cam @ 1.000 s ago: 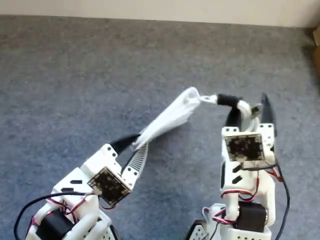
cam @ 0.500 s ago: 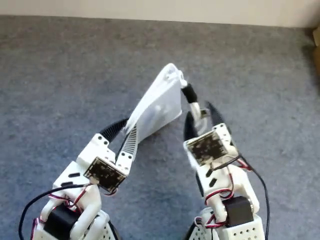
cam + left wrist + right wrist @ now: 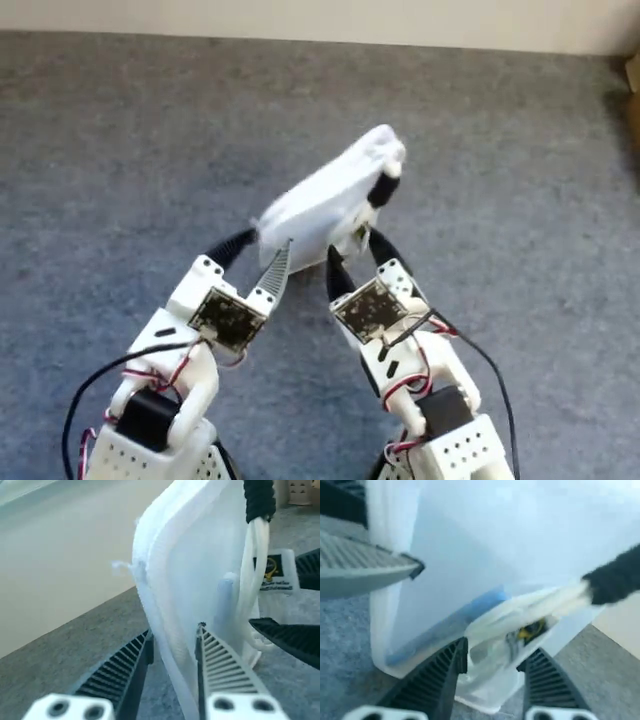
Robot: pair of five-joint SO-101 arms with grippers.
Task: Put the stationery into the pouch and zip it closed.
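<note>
Notably, the pouch (image 3: 325,195) was loose over the grey carpeted surface (image 3: 120,150), tilted, between the two arms. The left gripper (image 3: 172,647) was opening around one edge of the pouch, one finger at each face. The right gripper (image 3: 495,667) stood with its fingers apart. A translucent tag (image 3: 515,635) on the white cord (image 3: 254,550) lay between them, and contact with either finger could not be confirmed. A blue stationery item (image 3: 455,617) showed through the pouch wall, inside.

Hazards, as judged:
1. Lack of grip. With neither gripper clamped, the pouch would probably pivot or slip if pulled sideways.
2. Wrong grasp. Closing the right gripper from this position would likely catch the tag, not the zip slider. The slider's location could not be determined.
3. Spillage. Whether the zip was fully shut could not be determined. If a gap remained, the tilt could let the blue stationery item slide out.
4. Collision. The two grippers stood near each other beside the pouch, so a careless move could bring their fingers together.

Obstructions: the white cord, with its black wrap (image 3: 383,188), hung across the pouch face nearest the right gripper and could snag a finger.
</note>
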